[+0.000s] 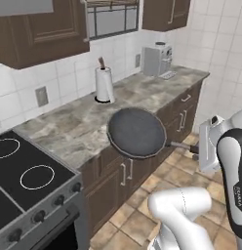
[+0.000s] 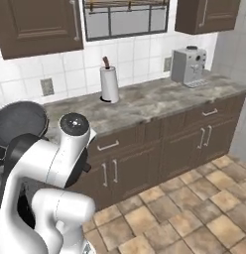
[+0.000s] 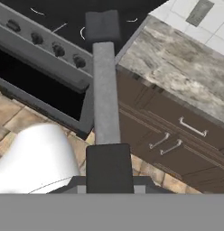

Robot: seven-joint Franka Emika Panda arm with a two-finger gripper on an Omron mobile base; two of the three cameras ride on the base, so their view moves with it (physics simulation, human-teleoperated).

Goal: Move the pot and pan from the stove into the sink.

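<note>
The pan is dark grey, round and shallow. It hangs tilted, its face toward the left base camera, above the front edge of the marble counter. My gripper is shut on the end of its thin handle, to the right of the pan over the floor. In the hand view the grey handle runs straight up from my gripper to the dark pan. The pan shows behind my arm in the right base view. The stove, black glass with white rings, lies at the lower left. The pot and the sink are out of view.
A paper towel roll stands at the back of the counter and a grey coffee machine at its far end. Brown cabinet doors with handles run below. The stove's knobs and oven door lie left of the pan's handle in the hand view. The floor is tiled.
</note>
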